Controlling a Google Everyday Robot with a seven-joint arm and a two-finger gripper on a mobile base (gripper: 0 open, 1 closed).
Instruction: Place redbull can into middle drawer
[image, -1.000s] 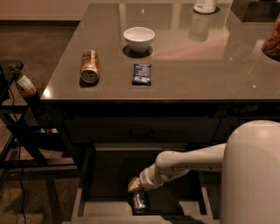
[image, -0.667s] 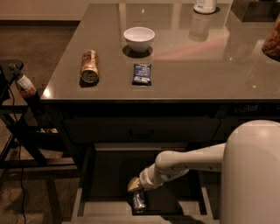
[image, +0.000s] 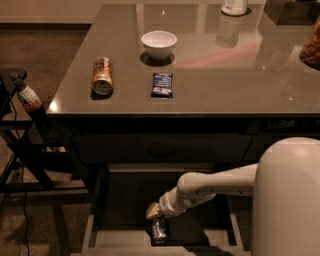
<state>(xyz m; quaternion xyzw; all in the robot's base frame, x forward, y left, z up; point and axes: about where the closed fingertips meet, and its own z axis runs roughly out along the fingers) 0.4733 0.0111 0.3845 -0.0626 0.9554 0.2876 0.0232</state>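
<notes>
The claw (image: 156, 218) hung low inside the middle drawer (image: 92, 228), which stood pulled out beneath the counter (image: 225, 85). It pointed downward at the end of the white arm (image: 212, 185), with a brass-coloured part at its wrist. The arm reached in from the robot's pale rounded body (image: 287, 200) on the right.

Directly under the claw, touching it or very nearly so, the redbull can (image: 159, 231) stood on the dark drawer floor near the front rim. Its shiny top was turned up toward the camera. How far the claw was spread could not be told, nor whether it gripped the can or merely sat over it, because the claw's tip merged with the top of the can.

Above and behind the claw ran the dark drawer front (image: 200, 149) with its bar handle (image: 162, 150), closed under the counter edge. Farther up and to the left of the claw, on the countertop, an orange-brown can (image: 102, 76) lay on its side with its end toward the viewer. A small dark blue packet (image: 162, 84) lay almost straight above the claw, and beyond that stood a white bowl (image: 159, 44). Well above and to the right, a white container (image: 234, 6) stood at the counter's far edge — only its base showed. Far off to the claw's left, a red-and-white bottle-like thing (image: 27, 95) leaned on a dark frame.
</notes>
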